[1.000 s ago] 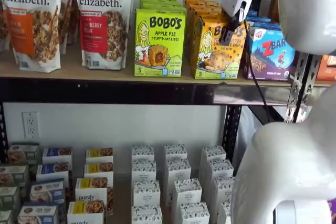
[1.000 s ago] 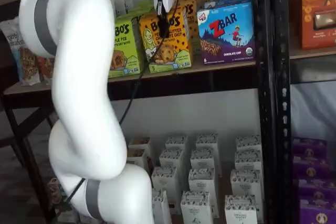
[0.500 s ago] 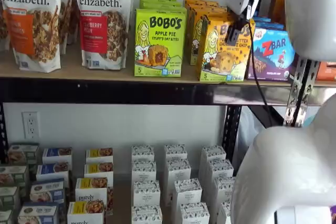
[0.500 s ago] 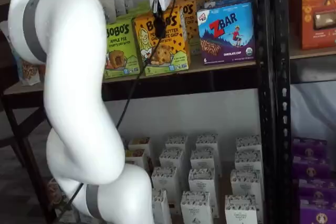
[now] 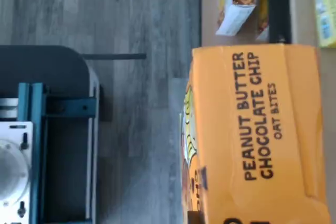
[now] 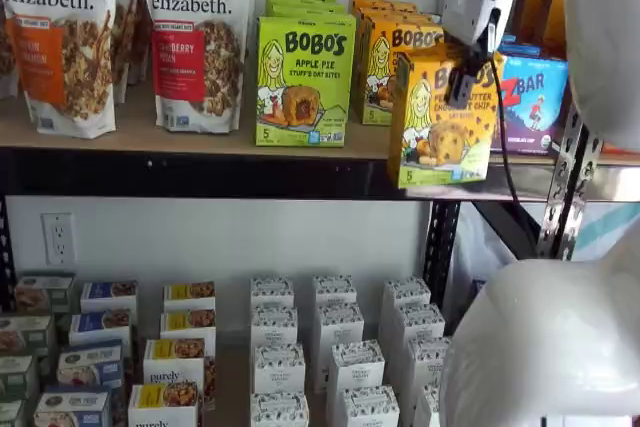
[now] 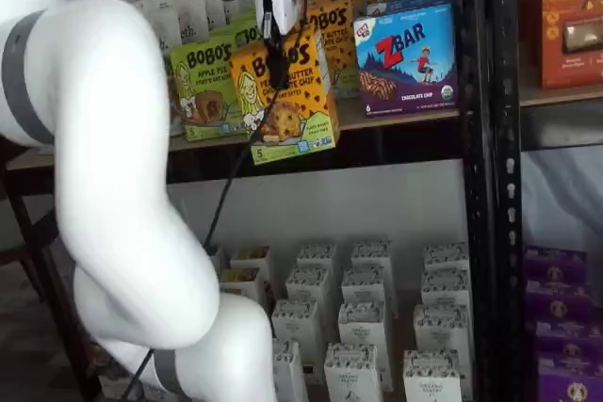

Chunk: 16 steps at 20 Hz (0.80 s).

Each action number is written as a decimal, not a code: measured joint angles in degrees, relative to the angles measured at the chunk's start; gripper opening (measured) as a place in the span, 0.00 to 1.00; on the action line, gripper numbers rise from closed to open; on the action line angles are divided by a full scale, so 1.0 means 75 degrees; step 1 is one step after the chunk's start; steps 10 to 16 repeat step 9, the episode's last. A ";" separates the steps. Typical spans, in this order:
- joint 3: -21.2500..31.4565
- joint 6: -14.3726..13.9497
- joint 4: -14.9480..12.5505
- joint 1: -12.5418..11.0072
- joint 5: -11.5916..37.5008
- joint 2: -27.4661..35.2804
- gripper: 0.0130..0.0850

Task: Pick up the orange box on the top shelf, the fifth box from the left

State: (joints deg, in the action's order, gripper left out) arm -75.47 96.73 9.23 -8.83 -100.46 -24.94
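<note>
The orange box [image 6: 441, 119] is a yellow-orange Bobo's carton with a cartoon girl and an oat bite picture. It hangs in front of the top shelf [image 6: 200, 137], past its front rail, tilted a little. My gripper [image 6: 463, 75] is shut on its top; one black finger crosses its front face. Both shelf views show this, with the box [image 7: 283, 96] under the white gripper body [image 7: 276, 61]. In the wrist view the box's top face [image 5: 257, 135] reads "PEANUT BUTTER CHOCOLATE CHIP OAT BITES". More orange boxes [image 6: 385, 57] stand behind on the shelf.
A lime-green Bobo's apple pie box [image 6: 304, 79] stands left of the gap, a blue ZBar box [image 6: 530, 97] right of it. Granola bags [image 6: 195, 37] stand further left. Small white boxes [image 6: 330, 357] fill the lower shelf. A black perforated upright [image 7: 482, 176] stands at the right.
The orange box has come forward off the shelf with my gripper, out past the front rail and slightly lower. The arm has swung back toward the cameras.
</note>
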 joint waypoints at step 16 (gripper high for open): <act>0.0976 -0.0175 -0.0259 0.0243 -0.0009 -0.0750 0.28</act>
